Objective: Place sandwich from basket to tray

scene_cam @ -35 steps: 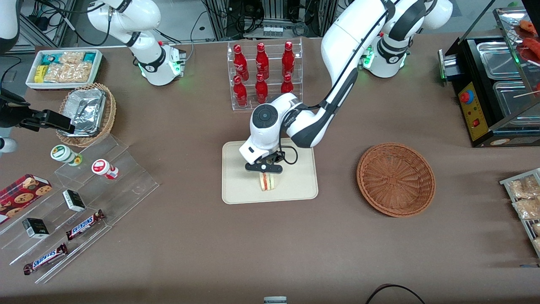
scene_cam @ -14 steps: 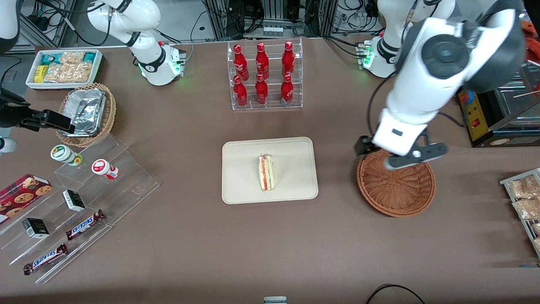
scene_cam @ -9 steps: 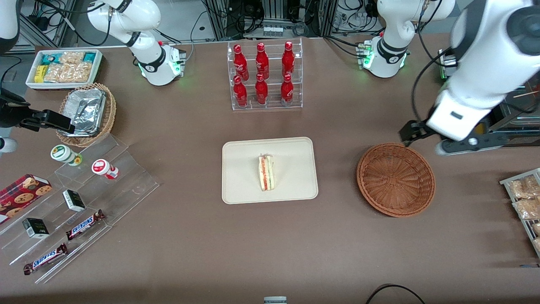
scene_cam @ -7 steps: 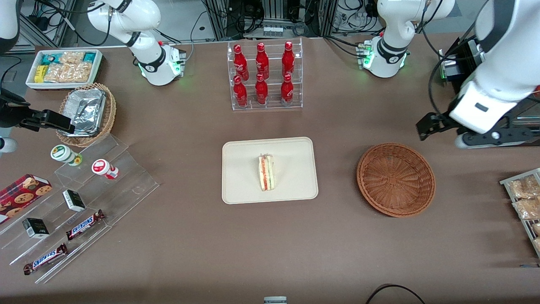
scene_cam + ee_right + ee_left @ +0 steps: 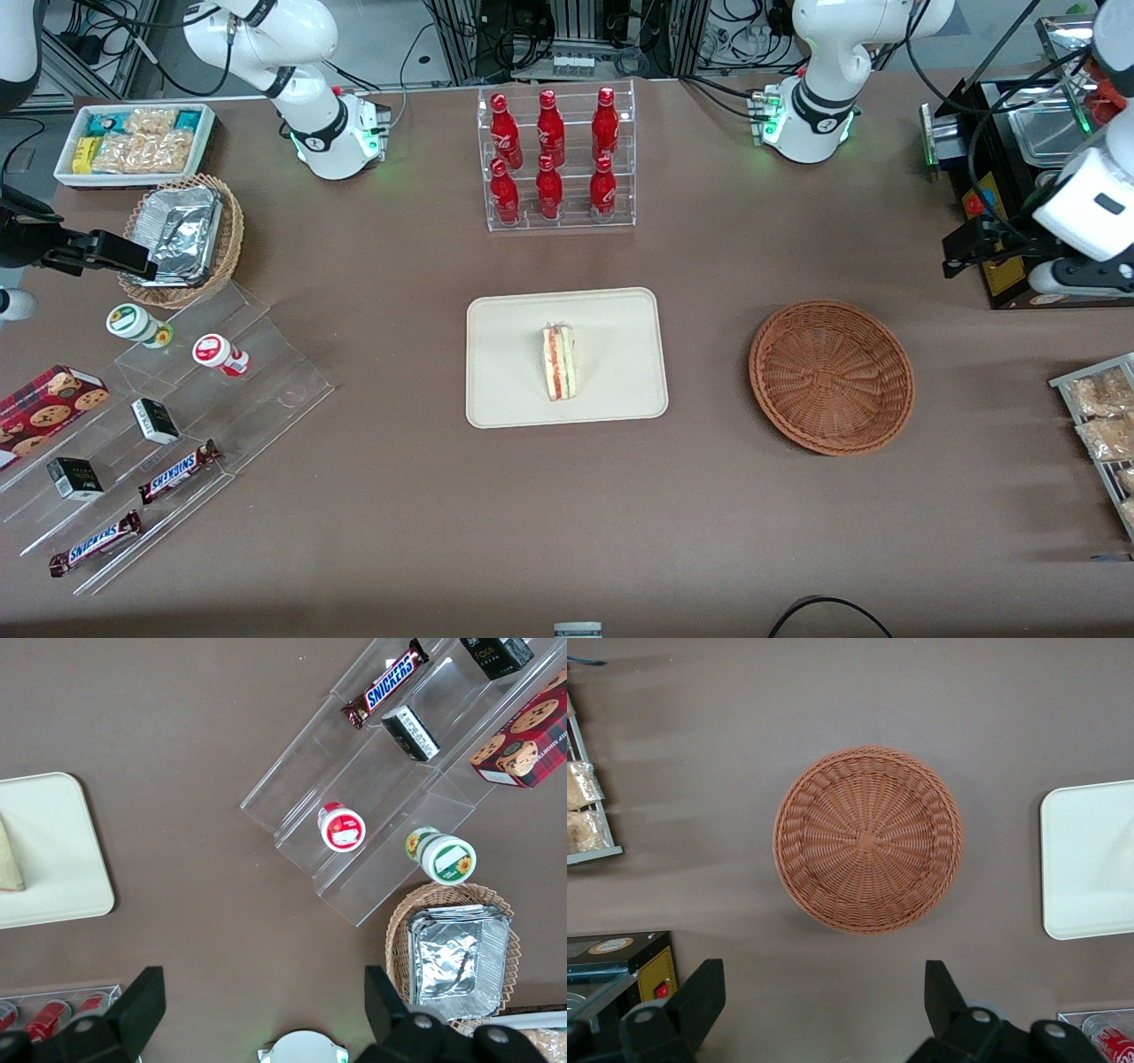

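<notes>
**Hand spread wide and empty, high at the working arm's end**

The hand point(image 5: 819, 1014) holds nothing, fingers point(image 5: 700, 1001) far apart, above the surface point(image 5: 390, 514) near the empty basket point(image 5: 831, 377). The sandwich point(image 5: 560, 361) lies on the tray point(image 5: 505, 390), well apart from the basket.

"SNICKERS" reads plainly on two chocolate bars point(image 5: 177, 470) point(image 5: 95, 542) at the lower left of the front view, lying on the clear stepped stand point(image 5: 168, 425). The red bottles' point(image 5: 549, 142) script is too small to read.
</notes>
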Tool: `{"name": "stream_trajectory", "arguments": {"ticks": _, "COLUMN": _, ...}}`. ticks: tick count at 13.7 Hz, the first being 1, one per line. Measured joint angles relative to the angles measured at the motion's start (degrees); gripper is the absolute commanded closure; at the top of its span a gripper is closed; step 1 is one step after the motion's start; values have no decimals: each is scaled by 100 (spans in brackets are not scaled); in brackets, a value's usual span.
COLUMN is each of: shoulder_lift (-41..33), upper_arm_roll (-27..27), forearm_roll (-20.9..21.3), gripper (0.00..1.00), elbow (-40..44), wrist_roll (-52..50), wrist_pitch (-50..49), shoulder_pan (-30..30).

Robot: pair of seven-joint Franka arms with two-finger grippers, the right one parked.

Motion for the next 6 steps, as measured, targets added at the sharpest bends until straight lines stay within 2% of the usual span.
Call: {"name": "stream_trajectory", "arguments": {"ticks": 6, "shoulder_lift": 109, "upper_arm_roll": -60, "forearm_roll": 0, "gripper": 1, "elbow": 220, "wrist_roll": -56, "wrist_pitch": 1, "shoulder_pan": -89}}
